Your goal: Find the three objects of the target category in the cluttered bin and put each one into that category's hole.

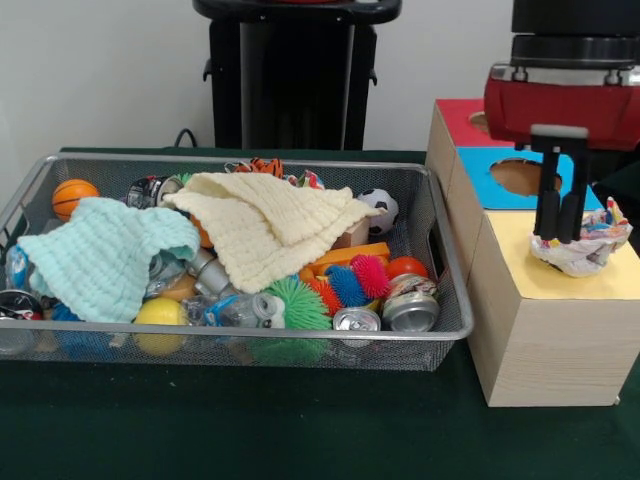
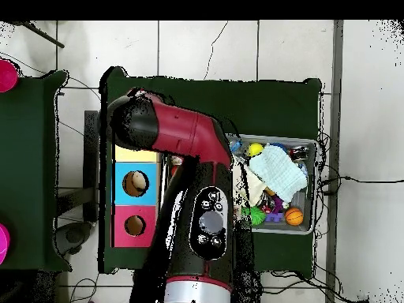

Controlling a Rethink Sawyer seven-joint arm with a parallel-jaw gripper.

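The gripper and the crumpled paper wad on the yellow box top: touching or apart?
Touching. The front view shows the gripper tips sunk into the paper wad, which rests on the yellow section.

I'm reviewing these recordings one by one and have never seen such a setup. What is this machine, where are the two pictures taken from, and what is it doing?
This is a single red and black robot arm working at a green-covered table. One picture looks across the table at it; the other looks straight down from above.

On the table stands a wire mesh bin full of clutter: a cream cloth, a pale blue cloth, spiky rubber balls, small metal cans, a mini basketball. Beside it is a wooden box with red, blue and yellow top sections.

The gripper is over the yellow section, its fingers closed and pressing on a crumpled white patterned wrapper.
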